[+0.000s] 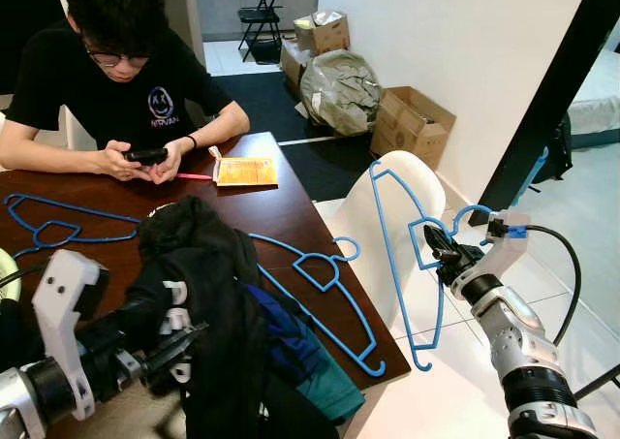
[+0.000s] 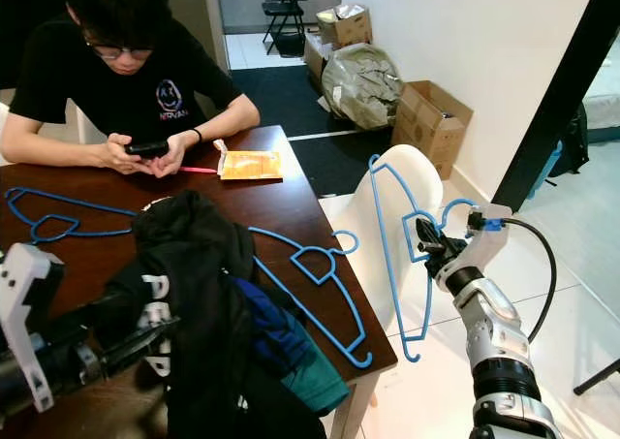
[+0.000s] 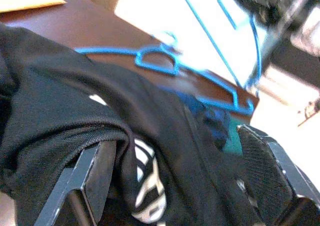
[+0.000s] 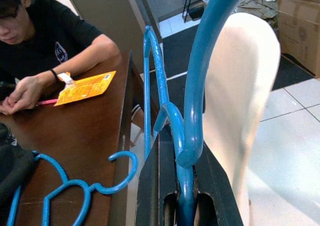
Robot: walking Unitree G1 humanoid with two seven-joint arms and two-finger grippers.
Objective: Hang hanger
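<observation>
Room: dining area, dark wooden table (image 1: 262,206), white chair (image 1: 383,226) at its right end, cardboard boxes (image 1: 412,124) on the floor behind. A person (image 1: 116,80) sits at the far side looking at a phone (image 1: 145,155), an orange packet (image 1: 245,172) beside them.

Right gripper (image 1: 449,255): I've got it off the table's right edge, next to the chair. Fingers clamped on a blue hanger (image 1: 397,255), pinched near the neck; right wrist view shows the wire squeezed between them, hook curling above.

Held hanger: in the air, tilted, body hanging down just in front of the chair back.

Left gripper (image 1: 160,352): low at the near edge of the table, fingers spread either side of a fold of the black jacket (image 1: 208,294), not closed on it as far as I can see.

Other hangers: second hanger (image 1: 320,298) flat on the table, partly under the clothes; third hanger (image 1: 58,226) at the table's left end.

Rail: I can't see one from here.

Risk 1: thin wire, narrow pinch, so it may rotate or slip if I swing fast.

Risk 2: hanging end could catch the chair back.

Risk 3: left fingers may drag the jacket and the hanger under it off the edge.
</observation>
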